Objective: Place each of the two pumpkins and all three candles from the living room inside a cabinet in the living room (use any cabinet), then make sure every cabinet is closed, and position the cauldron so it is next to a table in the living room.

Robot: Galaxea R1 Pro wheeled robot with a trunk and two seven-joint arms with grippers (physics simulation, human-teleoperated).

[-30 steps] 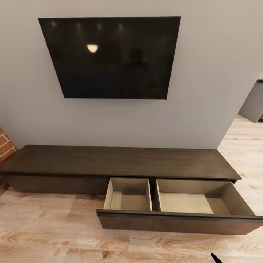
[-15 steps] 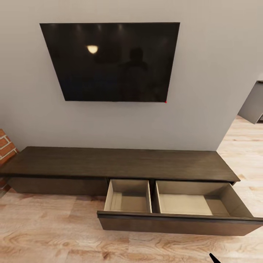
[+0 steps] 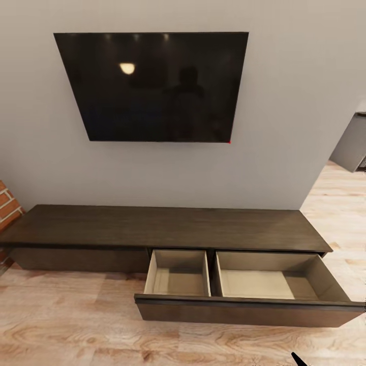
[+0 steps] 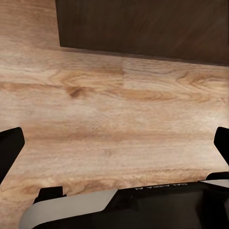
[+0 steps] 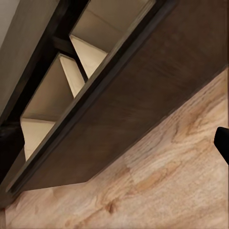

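Observation:
The cabinet (image 3: 162,226) is a long low dark-brown unit against the grey wall. Its right-hand drawer (image 3: 244,312) is pulled out, and both beige compartments (image 3: 178,279) (image 3: 259,282) are empty. My left gripper (image 4: 114,148) is open over the wooden floor, its black fingertips (image 4: 9,148) far apart, with a dark cabinet panel (image 4: 143,26) ahead. My right gripper (image 5: 114,152) hangs low beside the drawer front (image 5: 129,109); a fingertip (image 5: 222,143) shows at each side edge of the frame, so it reads as open. A black tip of the right arm (image 3: 300,360) peeks in. Pumpkins, candles, cauldron and table are out of view.
A large black TV (image 3: 152,86) hangs on the wall above the cabinet. A brick corner (image 3: 7,206) stands at the cabinet's left end. A grey unit (image 3: 353,142) shows past the wall's right corner. Light wooden floor (image 3: 76,330) runs in front.
The whole head picture has shifted slightly, so the camera has moved a little. The drawer stays pulled out and empty.

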